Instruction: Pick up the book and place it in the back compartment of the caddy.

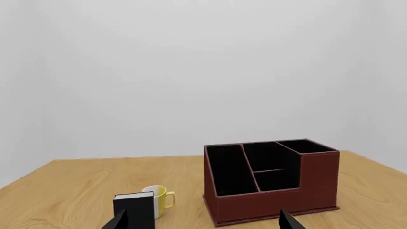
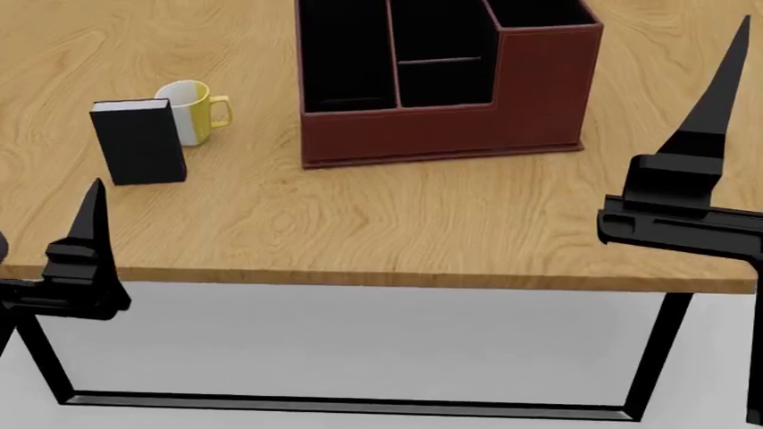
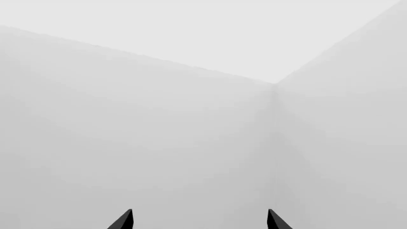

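On the pale wood-grain counter [image 2: 394,223] stands the caddy [image 2: 501,107], a stitched red-brown leather-look box with black lining and thin dividers. Its back compartment [image 2: 439,34] lies behind a low reddish crossbar. Well to the left of the caddy the book [image 2: 139,141] stands upright, a thick matte black block with white page edges, just in front of a glossy yellow-and-white mug [image 2: 191,107]. The left end effector [image 1: 202,220] and right end effector [image 3: 199,220] both show pointed black fingertips spread wide, gripping nothing, both short of the caddy.
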You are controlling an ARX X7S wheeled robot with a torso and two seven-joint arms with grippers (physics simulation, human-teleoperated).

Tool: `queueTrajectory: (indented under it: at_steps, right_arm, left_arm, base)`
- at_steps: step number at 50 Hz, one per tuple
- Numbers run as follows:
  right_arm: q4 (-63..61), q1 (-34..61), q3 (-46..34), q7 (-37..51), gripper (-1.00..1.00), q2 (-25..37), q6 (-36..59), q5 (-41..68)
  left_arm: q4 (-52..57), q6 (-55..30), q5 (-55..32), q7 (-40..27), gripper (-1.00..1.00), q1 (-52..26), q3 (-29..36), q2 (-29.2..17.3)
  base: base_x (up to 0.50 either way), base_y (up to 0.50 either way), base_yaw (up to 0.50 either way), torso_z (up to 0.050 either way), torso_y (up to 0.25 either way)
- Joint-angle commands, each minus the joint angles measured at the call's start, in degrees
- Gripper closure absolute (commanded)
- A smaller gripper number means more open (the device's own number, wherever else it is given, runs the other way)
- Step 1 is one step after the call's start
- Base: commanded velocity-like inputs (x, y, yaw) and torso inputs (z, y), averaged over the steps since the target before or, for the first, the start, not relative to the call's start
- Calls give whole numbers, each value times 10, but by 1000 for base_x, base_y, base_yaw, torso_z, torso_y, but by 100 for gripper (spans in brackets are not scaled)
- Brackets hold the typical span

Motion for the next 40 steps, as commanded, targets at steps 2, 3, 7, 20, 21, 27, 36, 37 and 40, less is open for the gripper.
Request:
queueTrajectory:
  at_steps: [2, 3, 7, 20, 21, 27, 36, 37, 40]
  right_arm:
    - [-3, 2, 2, 2, -100, 2, 3, 6]
    - [-4, 3, 2, 2, -100, 2, 4, 7]
    - [-5, 3, 1, 3, -100, 3, 4, 8]
    - [-8, 4, -2, 5, -100, 6, 6, 12]
    - [-8, 5, -2, 5, -100, 6, 7, 13]
    - [-9, 10, -4, 7, -100, 8, 12, 16]
    - [-9, 14, -8, 10, -100, 9, 14, 18]
    - [-10, 14, -8, 10, -100, 10, 15, 19]
    - [-12, 15, -8, 12, -100, 11, 17, 20]
  left_arm:
    - [2, 2, -3, -3, -100, -1, -1, -2]
    - [3, 2, -4, -4, -100, -1, -3, -2]
    - [2, 6, -5, -4, -100, -1, -5, -2]
    - [3, 8, -8, -6, -100, 0, -3, -4]
    - [3, 7, -8, -7, -100, 0, -3, -4]
    - [2, 8, -9, -8, -100, 0, -3, -5]
    - [1, 11, -11, -9, -100, -1, -4, -7]
    - [0, 11, -11, -9, -100, -2, -4, -7]
    - [0, 12, -11, -10, -100, -2, -3, -7]
  base:
    - [357, -55, 0, 0, 0]
    - [355, -59, 0, 0, 0]
    - [354, -56, 0, 0, 0]
    - [357, -55, 0, 0, 1]
    - [359, -55, 0, 0, 0]
    - [357, -46, 0, 0, 2]
    - [359, -43, 0, 0, 1]
    - [359, -39, 0, 0, 0]
    - [355, -43, 0, 0, 0]
